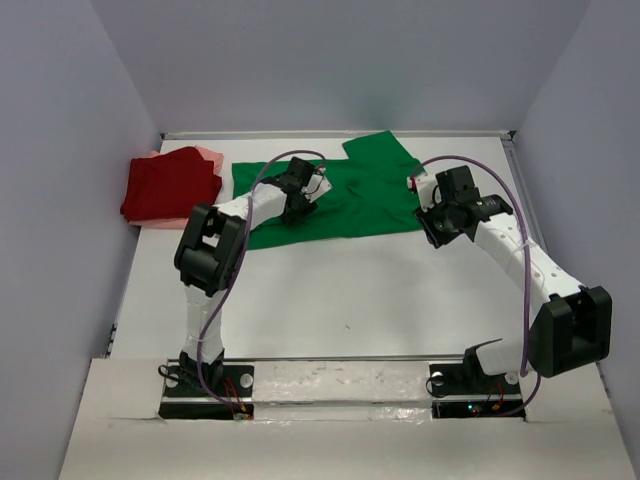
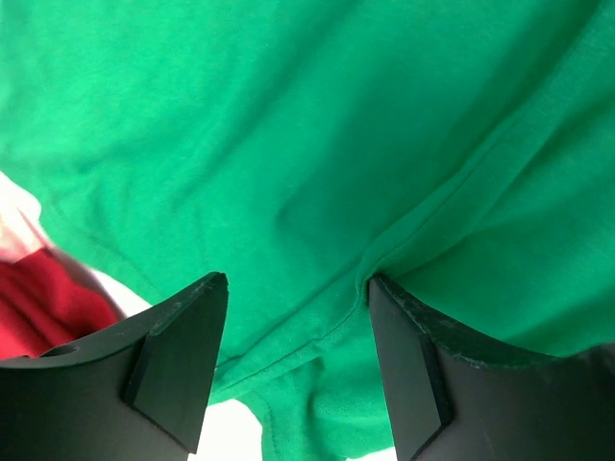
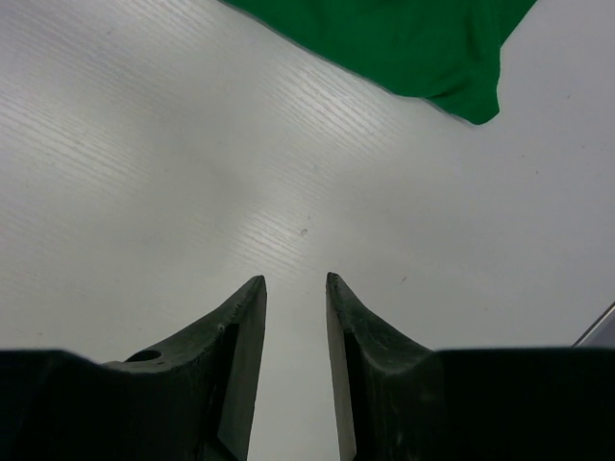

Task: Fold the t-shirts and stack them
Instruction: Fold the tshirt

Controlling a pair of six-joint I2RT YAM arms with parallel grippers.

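Mid-fold on the green t-shirt (image 1: 350, 195) along the far edge of the worktop (image 1: 350, 290), with left tool (image 2: 293, 283) wide open over a seam and right tool (image 3: 293, 279) narrowly parted above bare surface, both empty; next, likely pinch a hem and fold it over.

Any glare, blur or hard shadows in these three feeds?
Top external: even, diffuse light, only faint soft shadows, no glare on the green t-shirt. Left wrist: cloth seams crisp, left gripper nearly black, dark red t-shirt at the edge looks soft. Right wrist: table bright with mild sheen, grain readable; right gripper underexposed.
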